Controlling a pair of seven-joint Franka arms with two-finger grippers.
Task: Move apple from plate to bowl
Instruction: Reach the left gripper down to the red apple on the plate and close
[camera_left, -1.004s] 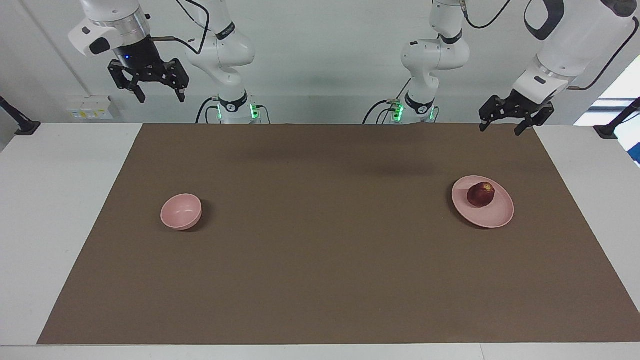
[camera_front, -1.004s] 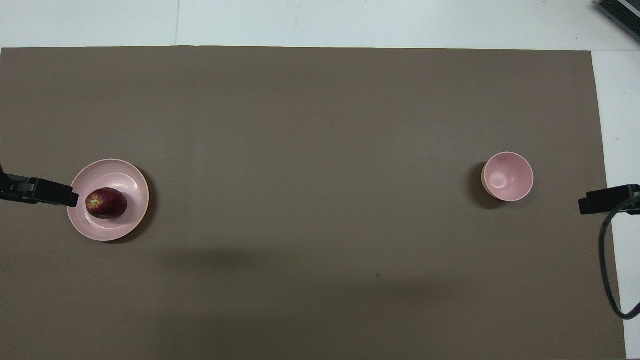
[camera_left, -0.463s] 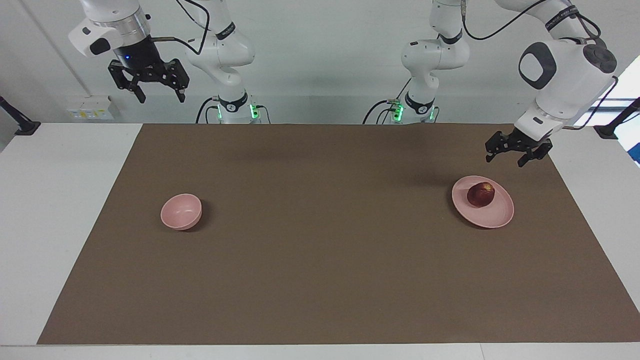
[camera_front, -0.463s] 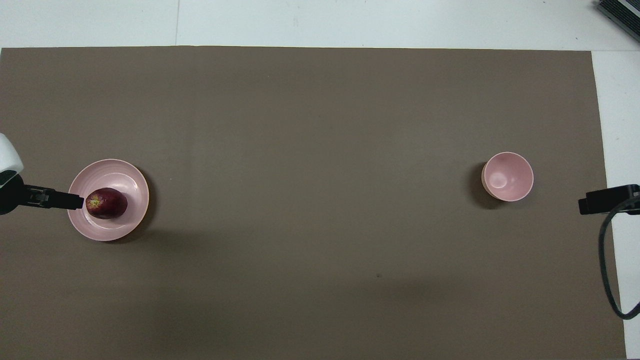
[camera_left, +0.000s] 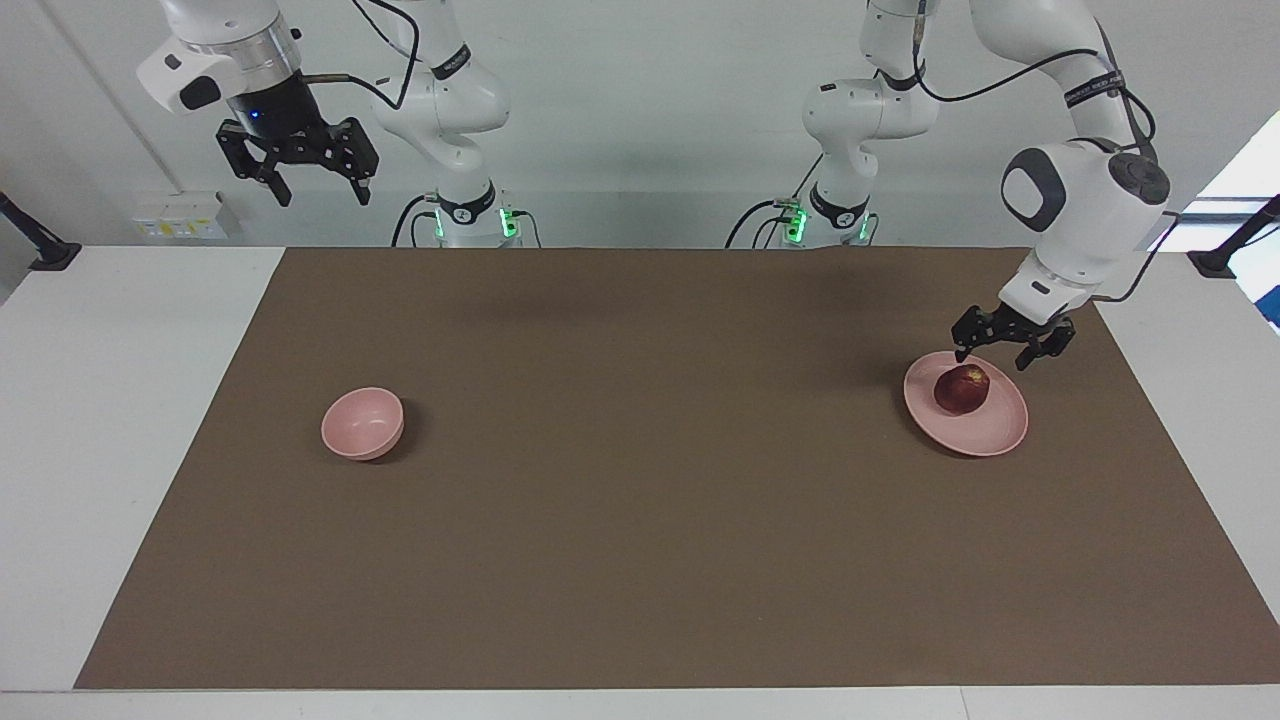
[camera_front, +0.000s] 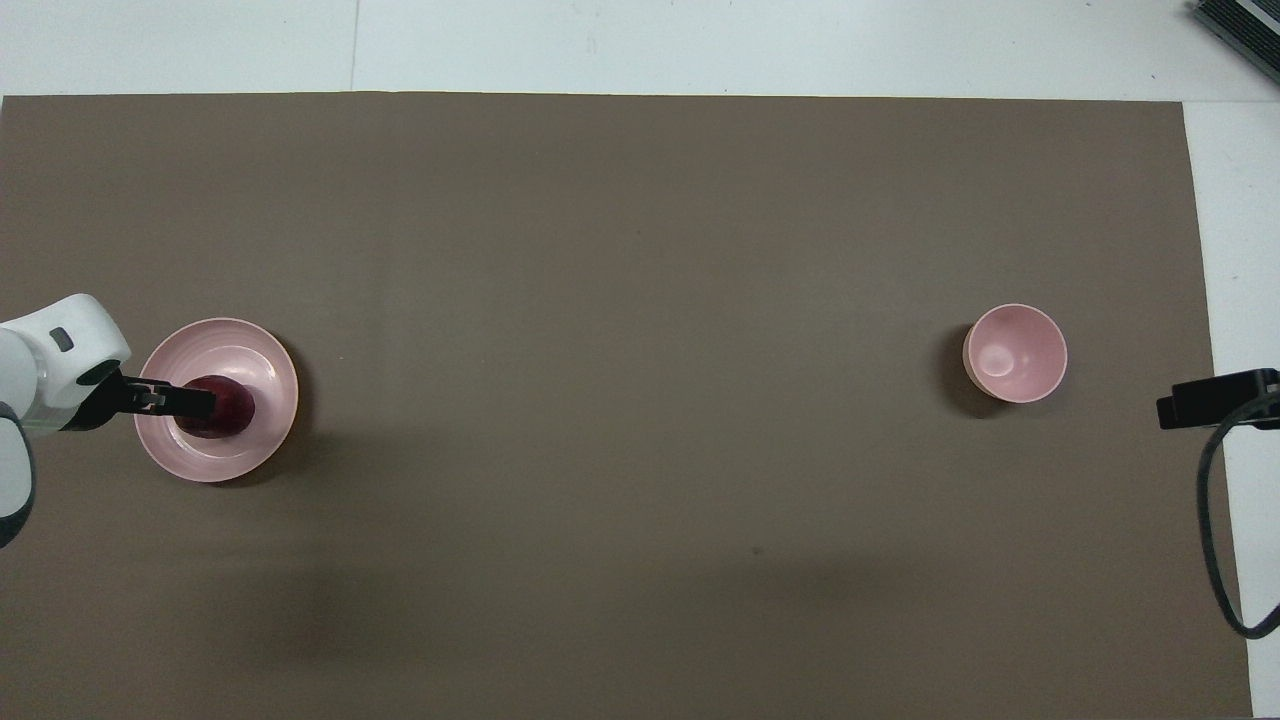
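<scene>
The dark-red apple (camera_left: 962, 389) lies on the pale-pink plate (camera_left: 985, 430) toward the left arm's end of the table; both show in the overhead view, apple (camera_front: 232, 409) and plate (camera_front: 255, 450). My left gripper (camera_left: 990, 357) is open and hangs just over the apple, fingers spread, not touching it; in the overhead view it (camera_front: 190, 402) covers part of the apple. The small pink bowl (camera_left: 362, 424) stands empty toward the right arm's end, also in the overhead view (camera_front: 1015, 353). My right gripper (camera_left: 318, 188) is open, raised high and waits.
A brown mat (camera_left: 640, 520) covers the middle of the white table (camera_left: 110, 400). A black cable (camera_front: 1215, 540) loops down at the right arm's end in the overhead view.
My left gripper has come down and moved in over the plate, from high by the mat's corner to just above the apple. The right arm has not moved.
</scene>
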